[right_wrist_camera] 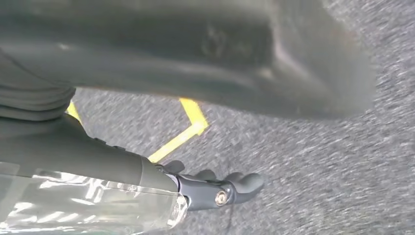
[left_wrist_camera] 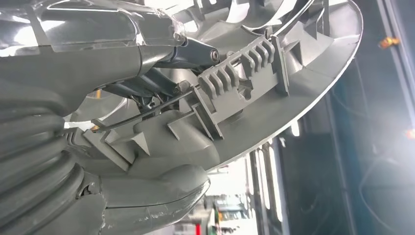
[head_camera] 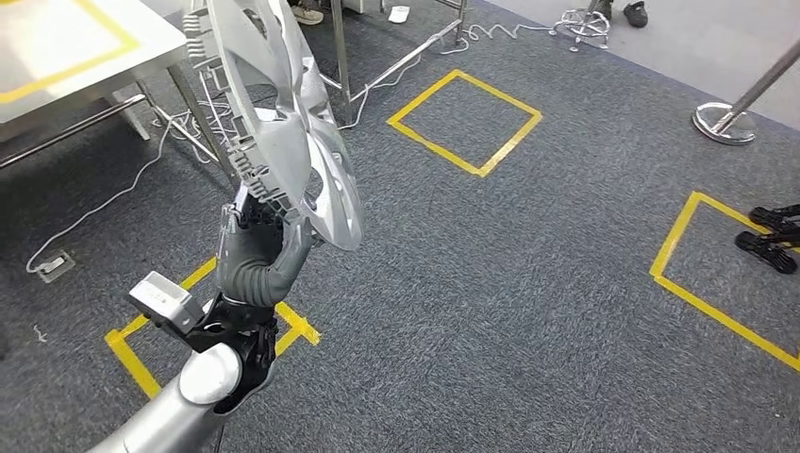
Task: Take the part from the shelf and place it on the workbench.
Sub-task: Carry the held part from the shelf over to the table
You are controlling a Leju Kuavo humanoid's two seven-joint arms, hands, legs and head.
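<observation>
The left hand (head_camera: 253, 253) grips a silver hubcap (head_camera: 283, 113) by its lower rim, holding it upright above grey carpet (head_camera: 528, 283) marked with yellow tape squares (head_camera: 464, 121). The workbench (head_camera: 66, 57) stands at the far left, its near corner just behind the hubcap. The right hand (right_wrist_camera: 215, 188) hangs over the carpet, fingers curled, holding nothing.

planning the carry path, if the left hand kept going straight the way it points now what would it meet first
Likely the metal table: the left hand points up and ahead holding the hubcap, whose top rim would lead. Depth is unclear.
</observation>
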